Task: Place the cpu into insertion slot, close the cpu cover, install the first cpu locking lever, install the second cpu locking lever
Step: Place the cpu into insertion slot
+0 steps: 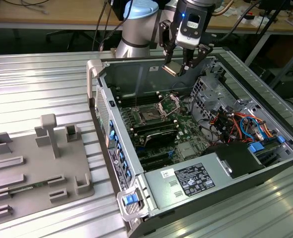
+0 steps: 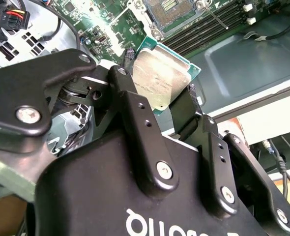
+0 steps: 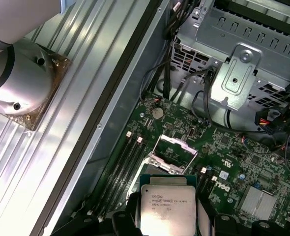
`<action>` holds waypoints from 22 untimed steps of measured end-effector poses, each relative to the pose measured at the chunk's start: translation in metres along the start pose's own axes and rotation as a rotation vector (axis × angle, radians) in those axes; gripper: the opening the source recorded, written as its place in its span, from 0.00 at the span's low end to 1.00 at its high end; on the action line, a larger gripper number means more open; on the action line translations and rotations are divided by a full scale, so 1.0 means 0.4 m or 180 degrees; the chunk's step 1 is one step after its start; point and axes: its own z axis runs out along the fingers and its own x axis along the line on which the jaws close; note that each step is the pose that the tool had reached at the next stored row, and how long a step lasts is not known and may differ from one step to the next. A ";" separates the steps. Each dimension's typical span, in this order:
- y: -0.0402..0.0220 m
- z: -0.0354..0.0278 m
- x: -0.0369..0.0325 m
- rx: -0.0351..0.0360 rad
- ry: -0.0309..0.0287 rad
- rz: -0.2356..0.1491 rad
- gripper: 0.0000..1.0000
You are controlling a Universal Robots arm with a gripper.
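Pinching the faintly printed cpu (image 3: 167, 209), the claw (image 2: 159, 73) hangs over the motherboard (image 3: 223, 147).

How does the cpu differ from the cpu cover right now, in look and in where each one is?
The cpu is a solid square with a silvery top; the cpu cover is a thin frame with an open centre. The cpu is clamped in the gripper, up in the air above the motherboard; the cpu cover sits down on the motherboard, swung open. Both are square and metallic.
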 end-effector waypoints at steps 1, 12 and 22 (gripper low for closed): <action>0.000 0.000 0.000 0.0000 0.0000 0.0001 0.55; 0.000 0.000 0.000 0.0000 0.0000 0.0001 0.55; 0.000 0.000 0.000 -0.0003 -0.0014 0.0157 0.55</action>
